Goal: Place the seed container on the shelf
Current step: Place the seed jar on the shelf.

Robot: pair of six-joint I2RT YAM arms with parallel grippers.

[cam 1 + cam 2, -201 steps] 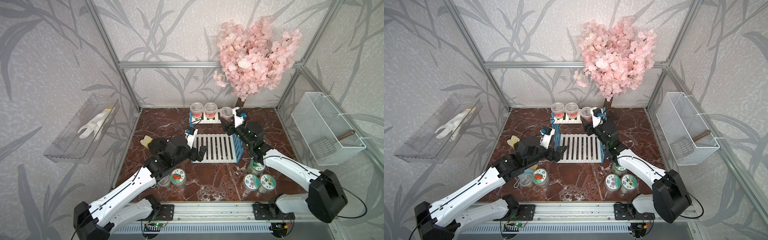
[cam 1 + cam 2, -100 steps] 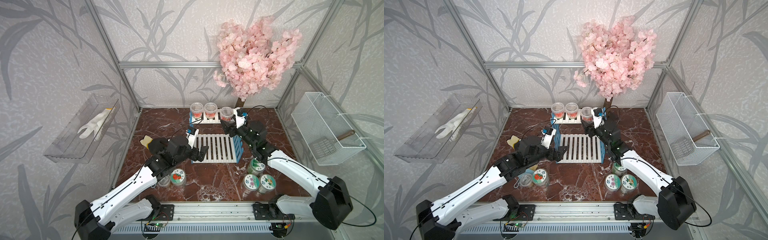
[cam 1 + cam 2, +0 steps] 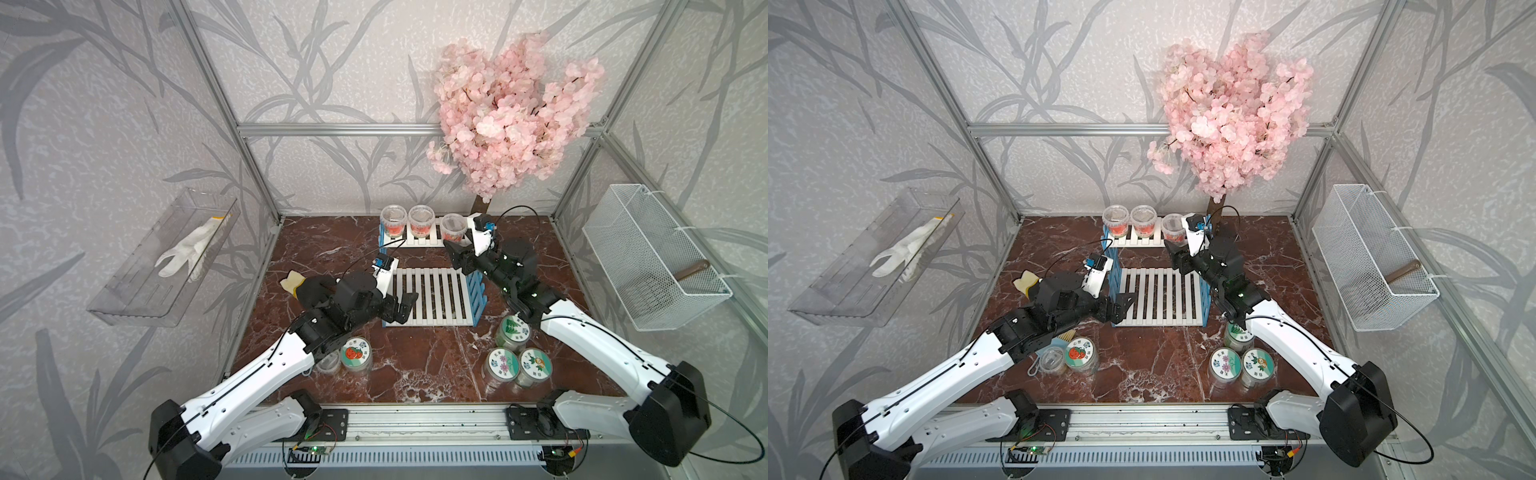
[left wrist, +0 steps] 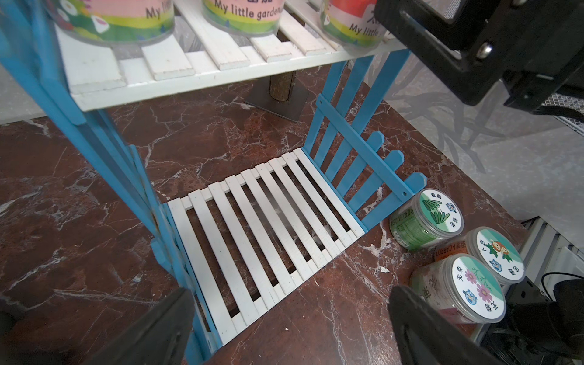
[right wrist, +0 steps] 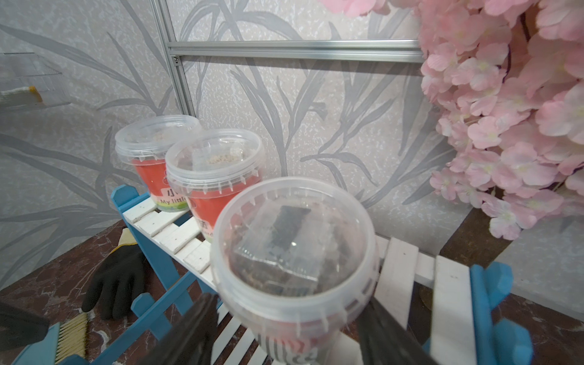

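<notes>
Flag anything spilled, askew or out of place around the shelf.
Small white flecks lie scattered on the floor beside the shelf's lower board, like spilled crumbs. A black glove lies loose on the floor by its other side. Nothing looks tipped.

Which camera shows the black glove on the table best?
The right wrist view: the black glove lies unobstructed. In both top views the left arm hides most of it beyond its yellow cuff. The left wrist view misses it.

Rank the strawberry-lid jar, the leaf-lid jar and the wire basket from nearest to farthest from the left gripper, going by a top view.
From the left gripper:
1. Strawberry-lid jar: front left, beside that arm.
2. Leaf-lid jar: over on the right side.
3. Wire basket: hung on the right wall.
</notes>
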